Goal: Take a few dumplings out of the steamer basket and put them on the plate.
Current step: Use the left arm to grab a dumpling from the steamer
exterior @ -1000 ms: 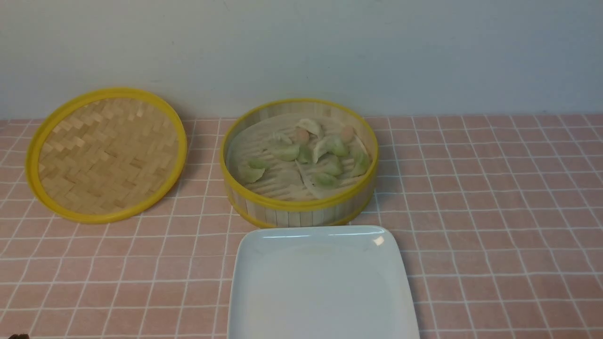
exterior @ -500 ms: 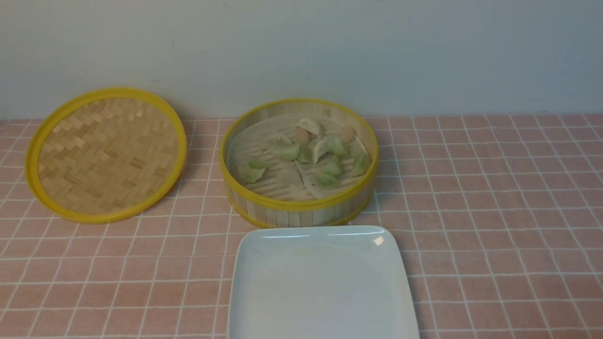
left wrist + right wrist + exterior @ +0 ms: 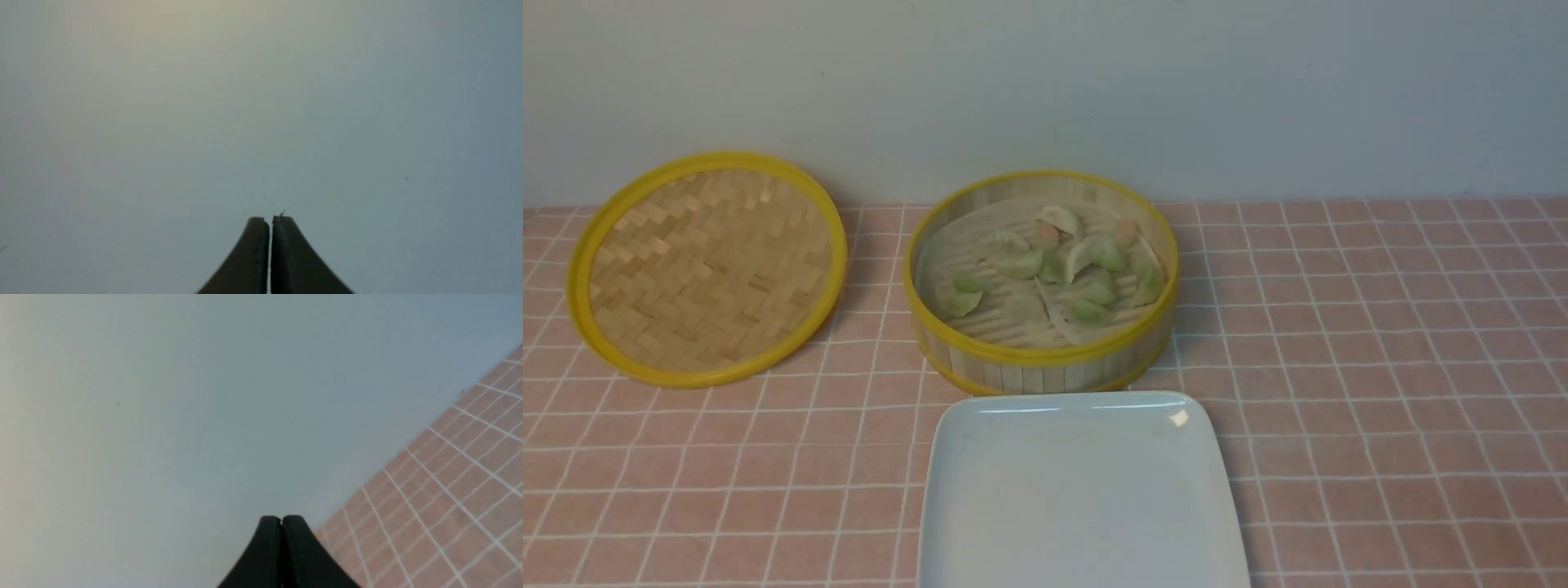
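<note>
In the front view the steamer basket (image 3: 1045, 363) stands at the table's middle back, holding several pale green and a few pinkish dumplings (image 3: 1094, 287) on a white liner. The white square plate (image 3: 1013, 457) lies bare just in front of it. Neither arm shows in the front view. In the left wrist view my left gripper (image 3: 270, 218) is shut and empty, facing a plain grey wall. In the right wrist view my right gripper (image 3: 281, 517) is shut and empty, facing the wall with some pink checked tablecloth (image 3: 457, 490) beside it.
The flat woven lid (image 3: 707, 265) with a yellow rim leans at the back left of the table. The pink checked cloth (image 3: 1380, 367) covers the table, and a grey wall (image 3: 1045, 82) stands close behind the basket.
A dark sliver at the front view's bottom left corner one second ago is gone. Basket, dumplings, plate and lid have not moved.
</note>
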Controlling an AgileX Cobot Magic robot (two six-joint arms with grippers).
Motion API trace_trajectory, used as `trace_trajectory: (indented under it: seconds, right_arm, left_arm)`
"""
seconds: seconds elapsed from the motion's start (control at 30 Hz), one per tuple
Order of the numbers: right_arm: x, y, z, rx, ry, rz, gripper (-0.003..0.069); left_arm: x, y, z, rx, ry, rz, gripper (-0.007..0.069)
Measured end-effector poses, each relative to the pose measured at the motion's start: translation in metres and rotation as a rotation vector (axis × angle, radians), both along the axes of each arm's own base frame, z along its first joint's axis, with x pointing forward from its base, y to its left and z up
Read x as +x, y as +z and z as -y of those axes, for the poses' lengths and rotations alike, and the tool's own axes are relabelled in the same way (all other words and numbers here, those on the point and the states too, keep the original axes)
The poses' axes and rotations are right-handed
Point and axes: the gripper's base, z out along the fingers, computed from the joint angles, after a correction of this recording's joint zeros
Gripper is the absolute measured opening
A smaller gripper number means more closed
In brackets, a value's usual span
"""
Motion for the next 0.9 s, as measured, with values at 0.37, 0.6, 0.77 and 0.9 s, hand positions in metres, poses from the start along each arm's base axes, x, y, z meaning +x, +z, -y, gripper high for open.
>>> trace_trajectory:
  seconds: [0.37,0.6,0.77,0.9]
  right_arm:
    - [-0.001,0.008,0.0,0.001,-0.002,0.018,-0.0015]
    - [-0.018,0.121,-0.003,-0.265,-0.033,0.215,-0.0015]
    - [0.011,0.19,-0.013,-0.431,0.07,0.1,-0.0015]
    - [0.07,0.222,-0.034,-0.657,0.39,-0.231,-0.0015]
  left_arm:
    - [0.0,0.0,0.0,-0.109,-0.073,-0.014,-0.0006]
    - [-0.007,0.01,-0.002,-0.188,-0.106,0.114,-0.0006]
    - [-0.008,0.017,-0.012,-0.39,-0.125,0.107,-0.0006]
    - [-0.003,0.062,-0.006,-0.433,-0.138,-0.255,-0.0006]
